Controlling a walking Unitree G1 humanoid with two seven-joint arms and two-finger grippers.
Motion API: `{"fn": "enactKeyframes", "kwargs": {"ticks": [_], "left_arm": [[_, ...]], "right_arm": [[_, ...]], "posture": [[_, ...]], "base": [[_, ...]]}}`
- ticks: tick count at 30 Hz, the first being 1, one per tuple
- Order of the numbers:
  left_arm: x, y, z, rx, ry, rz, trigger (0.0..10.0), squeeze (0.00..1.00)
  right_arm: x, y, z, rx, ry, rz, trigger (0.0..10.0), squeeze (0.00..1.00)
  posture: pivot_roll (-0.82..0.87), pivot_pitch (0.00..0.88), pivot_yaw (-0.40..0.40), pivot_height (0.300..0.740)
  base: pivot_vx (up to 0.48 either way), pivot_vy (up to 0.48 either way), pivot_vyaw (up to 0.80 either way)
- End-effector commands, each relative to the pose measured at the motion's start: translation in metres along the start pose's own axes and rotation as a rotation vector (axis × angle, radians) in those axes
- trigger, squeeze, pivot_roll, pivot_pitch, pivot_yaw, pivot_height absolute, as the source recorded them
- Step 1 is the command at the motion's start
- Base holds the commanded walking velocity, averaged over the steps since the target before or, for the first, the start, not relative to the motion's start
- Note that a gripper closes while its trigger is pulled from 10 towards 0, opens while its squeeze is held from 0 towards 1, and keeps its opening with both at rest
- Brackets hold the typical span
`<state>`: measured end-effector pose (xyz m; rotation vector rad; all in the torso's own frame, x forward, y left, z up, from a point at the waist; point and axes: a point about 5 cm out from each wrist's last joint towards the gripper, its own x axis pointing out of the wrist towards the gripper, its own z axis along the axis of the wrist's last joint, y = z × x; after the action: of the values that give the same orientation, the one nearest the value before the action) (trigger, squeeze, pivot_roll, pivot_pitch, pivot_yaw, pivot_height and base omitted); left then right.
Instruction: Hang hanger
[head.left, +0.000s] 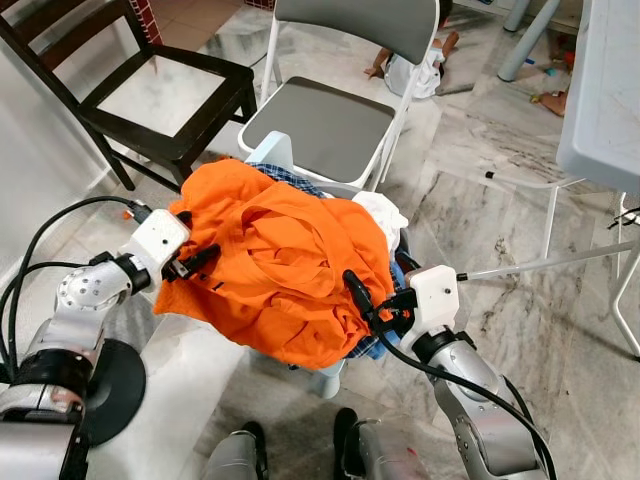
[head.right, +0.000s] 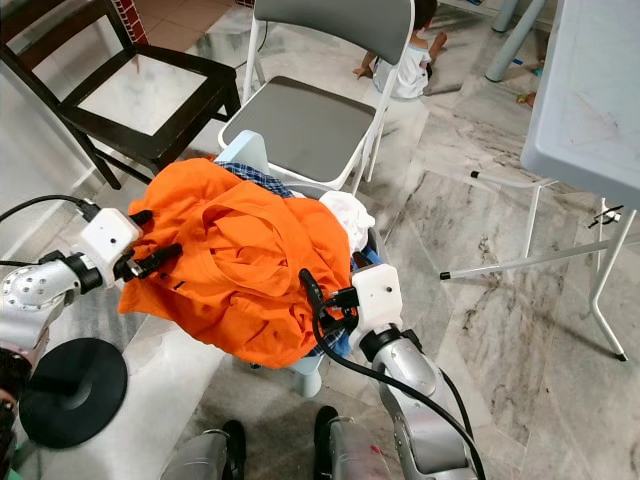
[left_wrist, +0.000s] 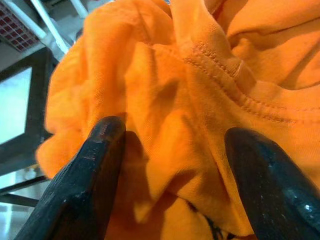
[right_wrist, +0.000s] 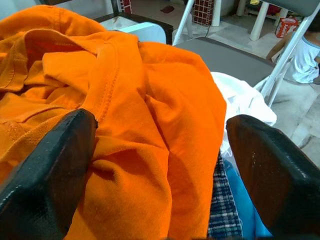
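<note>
orange shirt (head.left: 275, 265), soft knit with a ribbed, stitched collar, lies crumpled in folds on top of a heap of laundry. under it a blue checked cloth (head.right: 262, 178), a white cloth (head.left: 385, 215) and a bit of plain blue cloth (right_wrist: 243, 202) show at the edges. the heap sits in a pale basket (head.left: 272, 152), mostly hidden; only a smooth pale corner shows. left gripper (head.left: 200, 262) is at the shirt's left edge, black fingers (left_wrist: 95, 165) spread wide with a fold of orange knit between them, not closed on it. right gripper (head.left: 362, 300) is at the shirt's right side, fingers (right_wrist: 47, 175) set wide apart over the fabric, holding nothing. no hanger can be made out; the shirt is the thing at hand. behind the basket stands a white folding chair (head.left: 330, 125) with a grey padded seat, beside it a dark wooden chair (head.left: 150, 100). a grey folding table (head.left: 610, 95) stands at the right on a veined marble floor (head.left: 520, 300). a person (head.left: 415, 70) sits on the floor beyond the chair.
</note>
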<state>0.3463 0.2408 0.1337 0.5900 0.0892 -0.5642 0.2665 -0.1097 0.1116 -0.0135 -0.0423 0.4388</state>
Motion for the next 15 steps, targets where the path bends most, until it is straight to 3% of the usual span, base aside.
{"fn": "enactKeyframes", "kwargs": {"ticks": [1,2,3,4,15], "left_arm": [[0.003,-0.005,-0.003,0.006,0.025,-0.044,8.9,0.00],[0.004,-0.005,-0.003,0.009,0.026,-0.042,8.9,0.00],[0.007,-0.004,0.000,-0.016,0.013,-0.040,6.5,0.00],[0.007,-0.004,0.000,-0.016,0.013,-0.040,0.1,0.00],[0.019,-0.010,0.012,-0.109,-0.094,-0.025,0.0,0.00]], "right_arm": [[-0.005,0.001,-0.001,-0.006,0.009,0.000,10.0,0.00],[-0.005,0.001,-0.001,-0.007,0.010,-0.001,10.0,0.00],[-0.006,0.001,-0.001,-0.007,0.011,-0.005,10.0,0.00],[-0.006,0.001,-0.001,-0.007,0.011,-0.005,10.0,0.00],[-0.008,0.001,-0.002,-0.006,0.016,-0.021,10.0,0.00]], "posture": [[0.01,0.308,-0.034,0.740],[0.01,0.308,-0.034,0.740],[0.00,0.310,-0.034,0.740],[0.00,0.310,-0.034,0.740],[-0.01,0.311,-0.023,0.740]], "base": [[0.000,0.000,0.00],[0.000,0.000,0.00],[0.000,0.000,0.00],[0.000,0.000,0.00],[0.000,0.000,0.00]]}}
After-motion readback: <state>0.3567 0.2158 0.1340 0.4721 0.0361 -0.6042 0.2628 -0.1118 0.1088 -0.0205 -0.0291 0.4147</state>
